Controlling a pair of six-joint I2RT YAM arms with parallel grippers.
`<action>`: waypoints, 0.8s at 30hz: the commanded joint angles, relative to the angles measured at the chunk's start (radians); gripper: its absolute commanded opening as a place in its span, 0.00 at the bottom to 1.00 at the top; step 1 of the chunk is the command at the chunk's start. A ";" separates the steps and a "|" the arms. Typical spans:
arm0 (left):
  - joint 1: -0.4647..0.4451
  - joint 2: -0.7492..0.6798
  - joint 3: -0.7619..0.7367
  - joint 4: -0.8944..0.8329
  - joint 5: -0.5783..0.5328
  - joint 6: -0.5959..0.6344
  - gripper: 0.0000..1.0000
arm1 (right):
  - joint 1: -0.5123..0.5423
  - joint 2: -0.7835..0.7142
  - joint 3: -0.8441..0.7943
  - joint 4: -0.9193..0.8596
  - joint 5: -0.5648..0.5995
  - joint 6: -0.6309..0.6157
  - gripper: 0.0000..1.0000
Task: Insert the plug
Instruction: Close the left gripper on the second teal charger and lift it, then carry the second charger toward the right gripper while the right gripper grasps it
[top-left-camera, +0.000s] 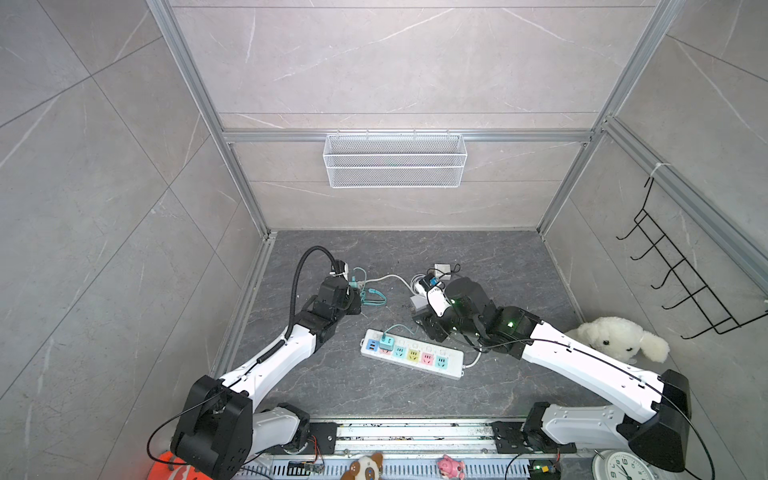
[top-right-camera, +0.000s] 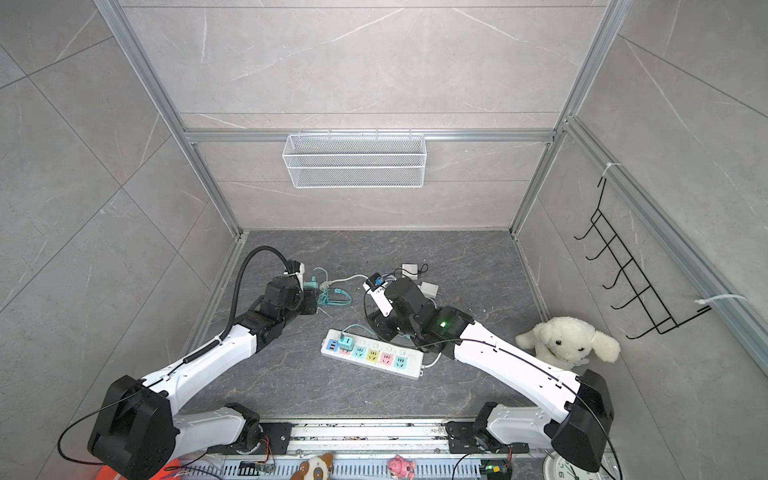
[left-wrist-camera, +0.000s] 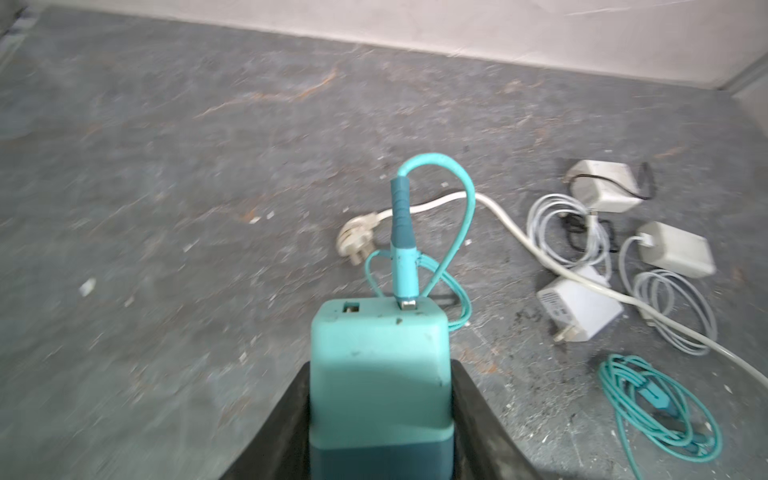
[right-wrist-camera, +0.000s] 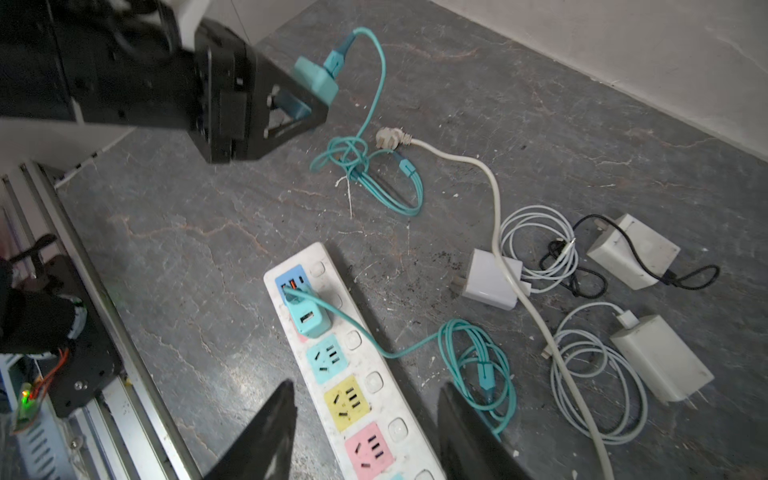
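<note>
Left gripper (left-wrist-camera: 380, 374): jaws closed narrowly on the sides of a teal charger (left-wrist-camera: 378, 332), its top end sticking out past the fingertips. In both top views it is placed at about 10 o'clock from the power strip (top-left-camera: 455, 365), well apart from it. Wrist view is blurred.

A teal cable (left-wrist-camera: 401, 216) is seated in one of the two ports on the charger's end; it is looped down to a coil on the floor.

A white wall plug (right-wrist-camera: 388, 137) on a thick white cord is found lying beside that coil, at roughly 11 o'clock from the strip.

Power strip: flat on the floor, coloured sockets in a row. A second teal charger (right-wrist-camera: 309, 320) is seated near its left end, beside the blue USB block.

Right gripper (right-wrist-camera: 365, 386): jaws set wide, nothing held; the strip is seen below the gap. It is hung at 12 to 1 o'clock of the strip.

Three white chargers (right-wrist-camera: 492, 280) with coiled cables are noted at 1 o'clock. A plush dog (top-left-camera: 619, 338) is at 3 o'clock.
</note>
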 joint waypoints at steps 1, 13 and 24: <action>-0.006 0.039 -0.009 0.265 0.159 0.096 0.31 | -0.033 0.054 0.050 0.000 -0.089 0.080 0.56; -0.148 0.171 0.015 0.551 0.333 0.315 0.31 | -0.138 0.098 0.073 0.061 -0.272 0.146 0.50; -0.243 0.236 0.039 0.626 0.345 0.373 0.30 | -0.241 0.118 0.054 0.095 -0.318 0.206 0.44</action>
